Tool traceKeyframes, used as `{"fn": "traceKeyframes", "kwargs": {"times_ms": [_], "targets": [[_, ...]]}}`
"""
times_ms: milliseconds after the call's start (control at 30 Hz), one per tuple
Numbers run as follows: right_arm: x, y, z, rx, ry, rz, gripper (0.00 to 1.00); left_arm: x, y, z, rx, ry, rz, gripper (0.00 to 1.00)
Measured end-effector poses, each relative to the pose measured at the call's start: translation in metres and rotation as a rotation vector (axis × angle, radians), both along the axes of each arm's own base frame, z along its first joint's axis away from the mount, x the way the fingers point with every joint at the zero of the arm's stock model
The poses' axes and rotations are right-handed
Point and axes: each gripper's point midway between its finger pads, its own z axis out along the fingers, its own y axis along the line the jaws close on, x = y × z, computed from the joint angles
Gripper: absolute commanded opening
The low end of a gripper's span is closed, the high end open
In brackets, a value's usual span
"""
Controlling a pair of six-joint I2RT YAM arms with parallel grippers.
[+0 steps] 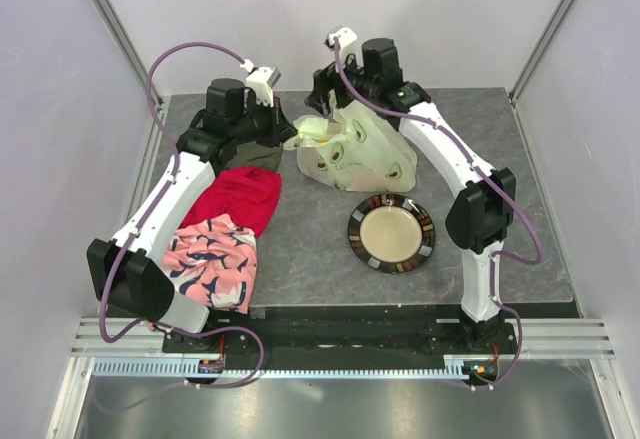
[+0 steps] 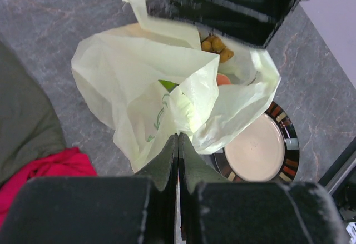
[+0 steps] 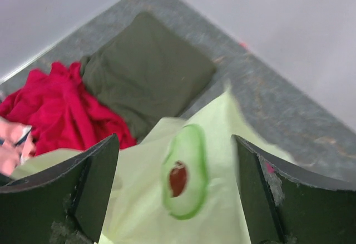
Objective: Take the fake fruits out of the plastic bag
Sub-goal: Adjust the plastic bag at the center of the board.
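Observation:
The pale-green plastic bag [image 1: 360, 154] with avocado prints lies at the back middle of the table. My left gripper [image 1: 289, 139] is shut on its left edge; in the left wrist view the closed fingertips [image 2: 179, 137] pinch a fold of the bag [image 2: 133, 77]. Inside its open mouth I see a brownish grape bunch [image 2: 216, 45], a reddish piece [image 2: 223, 79] and a green piece [image 2: 167, 84]. My right gripper [image 1: 335, 109] hangs open over the bag's top, with an avocado print [image 3: 183, 172] between its jaws [image 3: 178, 191]. The other fruits are hidden.
A round dark-rimmed plate [image 1: 391, 233] sits just in front of the bag, also in the left wrist view [image 2: 258, 149]. A red cloth [image 1: 243, 197], a pink patterned cloth [image 1: 212, 261] and a dark olive cloth [image 3: 144, 66] lie on the left side.

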Motion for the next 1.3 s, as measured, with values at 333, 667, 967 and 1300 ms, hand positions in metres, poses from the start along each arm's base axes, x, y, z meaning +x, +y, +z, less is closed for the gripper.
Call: {"fn": "traceKeyframes", "kwargs": {"times_ms": [333, 667, 967, 1300], "targets": [[0.000, -0.005, -0.033, -0.133, 0.018, -0.092, 0.00, 0.018, 0.015, -0.009, -0.020, 0.048, 0.051, 0.02], [0.118, -0.106, 0.033, -0.139, -0.275, -0.459, 0.00, 0.167, -0.014, 0.000, -0.115, -0.017, 0.026, 0.02], [0.167, -0.161, 0.080, -0.069, -0.528, -0.660, 0.00, 0.215, -0.018, 0.106, -0.180, -0.405, 0.061, 0.02], [0.106, -0.184, 0.186, 0.000, -0.743, -0.692, 0.00, 0.151, -0.009, 0.210, -0.168, -0.655, -0.015, 0.02]]}}
